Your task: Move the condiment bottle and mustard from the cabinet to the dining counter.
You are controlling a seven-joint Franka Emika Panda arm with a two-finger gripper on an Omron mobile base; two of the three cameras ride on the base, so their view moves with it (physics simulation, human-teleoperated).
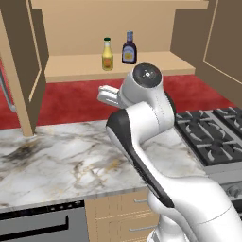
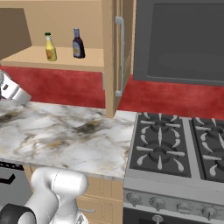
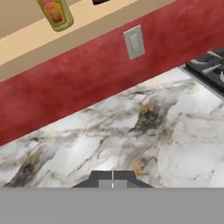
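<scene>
Left base view: I log the cabinet (image 1: pixel 118 66) with both doors swung open. On its inner shelf stands the mustard (image 1: pixel 108 55), upright, and just beside it on the right the condiment bottle (image 1: pixel 129 48), also upright; the two are close but apart. Below runs a red wall (image 1: pixel 71 99), then a marble desk (image 1: pixel 56 156), with a black stove (image 1: pixel 212 134) at the right. My arm rises over the desk, below the shelf; the tool pokes out to the left of the wrist here.

Right base view: the mustard (image 2: pixel 50 47) and the condiment bottle (image 2: pixel 78 43) sit on the shelf, left of the open cabinet door (image 2: pixel 118 52) with its silver bar handle. A dark hood (image 2: pixel 179 41) hangs above the stove (image 2: pixel 175 144).

Hand view: the tool (image 3: pixel 112 178) shows its dark fingertips pressed together at the bottom edge, nothing between them. It hangs above the desk (image 3: pixel 131 131). The mustard (image 3: pixel 55 14) appears at the top, on the shelf edge. A grey wall outlet (image 3: pixel 134 42) sits on the red wall.
</scene>
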